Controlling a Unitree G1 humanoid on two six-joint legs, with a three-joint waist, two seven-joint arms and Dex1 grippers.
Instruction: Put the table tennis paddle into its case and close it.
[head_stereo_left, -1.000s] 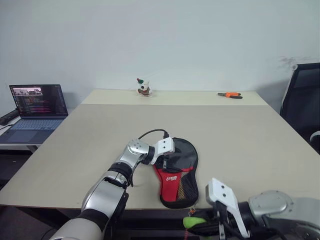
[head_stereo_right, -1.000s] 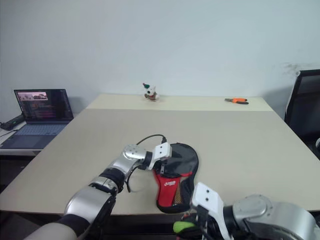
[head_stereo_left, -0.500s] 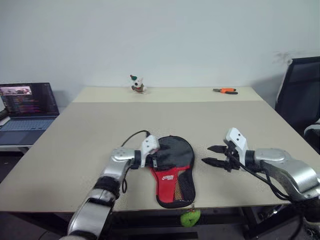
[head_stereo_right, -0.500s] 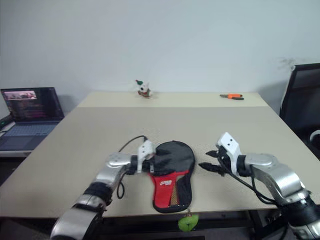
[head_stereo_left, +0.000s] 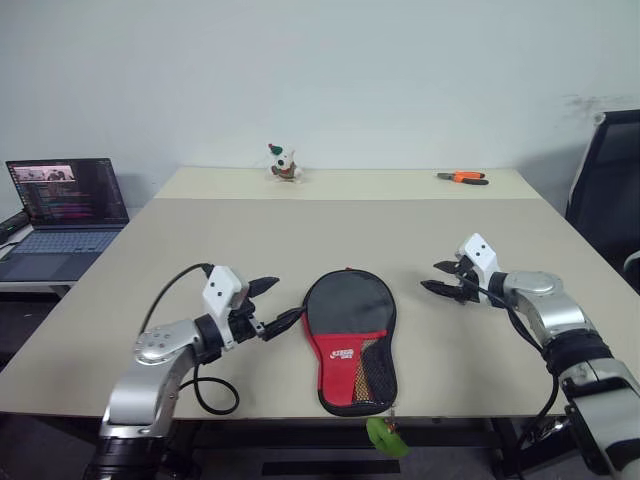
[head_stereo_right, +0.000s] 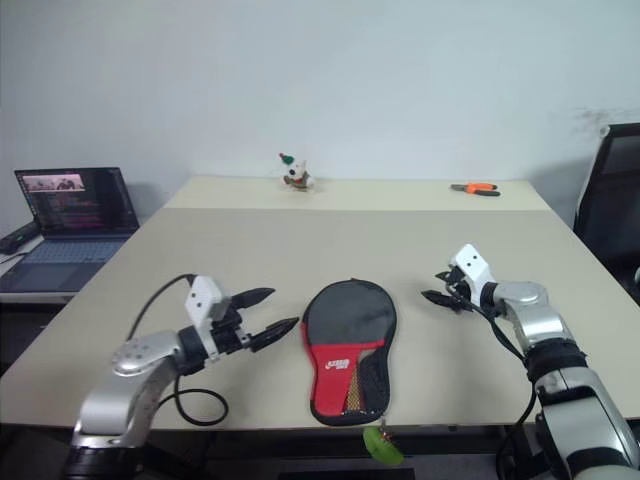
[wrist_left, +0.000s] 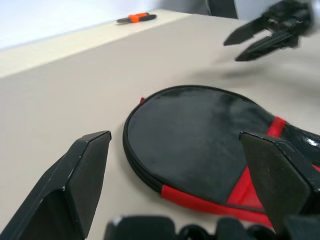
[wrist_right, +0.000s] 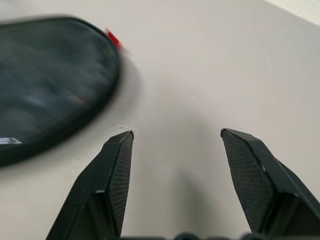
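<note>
Black-red case (head_stereo_left: 349, 340) flat on table (head_stereo_left: 300, 250); near end overhangs edge.

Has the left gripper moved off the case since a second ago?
Yes. The left gripper was over the case; it now sits clear of its left edge, fingers open.

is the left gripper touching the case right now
Apart. In the right eye view, bare table shows between the left gripper and the case; its open fingers hold nothing.

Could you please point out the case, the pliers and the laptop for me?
case (head_stereo_left: 348, 312): left eye view, black upper panel.
pliers (head_stereo_left: 461, 177): left eye view, orange handles.
laptop (head_stereo_left: 66, 191): left eye view, lit screen.
</note>
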